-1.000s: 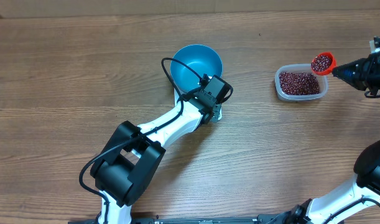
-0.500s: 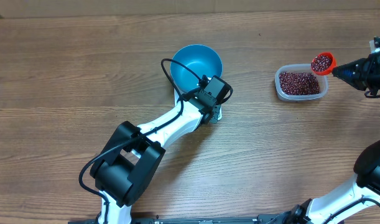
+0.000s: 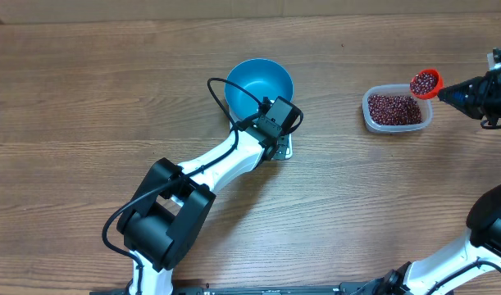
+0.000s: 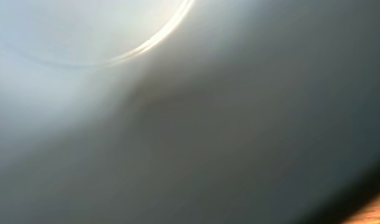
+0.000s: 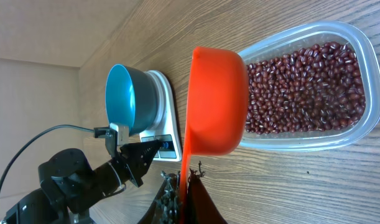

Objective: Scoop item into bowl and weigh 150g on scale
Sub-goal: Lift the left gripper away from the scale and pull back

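The blue bowl stands on the white scale, which my left arm mostly covers. My left gripper points down at the scale's front edge beside the bowl, fingers together and holding nothing. The left wrist view shows only the blurred bowl wall. My right gripper is shut on the handle of an orange scoop full of beans, held above the far corner of the clear container. The right wrist view shows the scoop's underside, the bowl and the scale.
The clear container holds a layer of red-brown beans at the right of the wooden table. A black cable loops from the left arm past the bowl's rim.
My left gripper has shifted slightly toward the bowl, uncovering a little more of the scale's corner. The right gripper and scoop have stayed still.
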Controlling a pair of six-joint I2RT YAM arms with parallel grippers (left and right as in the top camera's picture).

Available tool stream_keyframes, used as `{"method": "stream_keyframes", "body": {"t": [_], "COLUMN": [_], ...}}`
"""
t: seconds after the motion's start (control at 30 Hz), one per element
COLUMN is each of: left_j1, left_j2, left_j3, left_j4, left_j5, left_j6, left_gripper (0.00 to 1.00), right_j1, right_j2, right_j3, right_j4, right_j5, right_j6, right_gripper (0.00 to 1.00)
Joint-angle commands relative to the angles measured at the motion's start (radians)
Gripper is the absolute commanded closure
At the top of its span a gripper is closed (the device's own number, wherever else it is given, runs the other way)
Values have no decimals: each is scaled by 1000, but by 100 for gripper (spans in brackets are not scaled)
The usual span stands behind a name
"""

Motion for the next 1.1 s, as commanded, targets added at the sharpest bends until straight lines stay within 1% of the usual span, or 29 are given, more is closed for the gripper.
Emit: {"method": "stream_keyframes", "body": {"t": [0.0, 0.17, 0.27, 0.4, 0.47, 0.63, 0.7, 0.8, 0.9, 0.97, 1.07], "left_j1": [1, -1, -3, -13, -14, 10, 28, 47, 46, 47, 46], "left_j2": [24, -48, -102, -192, -238, -379, -447, -526, -571, -581, -583], "left_j3": [15, 91, 146, 188, 190, 190, 190, 189, 186, 176, 145], "left_j4": [-34, -127, -164, -184, -198, -262, -293, -358, -430, -471, -494], "left_j5": [29, 31, 66, 222, 255, 257, 254, 209, 147, 131, 136], "left_j6": [43, 82, 120, 233, 269, 272, 301, 323, 328, 348, 350], "left_gripper": [96, 96, 96, 96, 96, 96, 96, 96, 96, 95, 95], "right_j1": [0, 0, 0, 0, 0, 0, 0, 0, 0, 0, 0], "right_j2": [-19, -19, -19, -19, -19, -19, -19, -19, -19, -19, -19], "right_j3": [-2, -2, -2, -2, -2, -2, -2, -2, -2, -2, -2], "right_j4": [2, 4, 6, 8, 8, 11, 13, 14, 14, 14, 14], "right_j5": [-11, -11, -8, -4, -4, -4, -4, -4, -4, -4, -4], "right_j6": [-12, -12, -11, -12, -12, -12, -11, -11, -11, -11, -11], "right_gripper": [96, 96, 96, 96, 96, 96, 96, 96, 96, 96, 96]}}
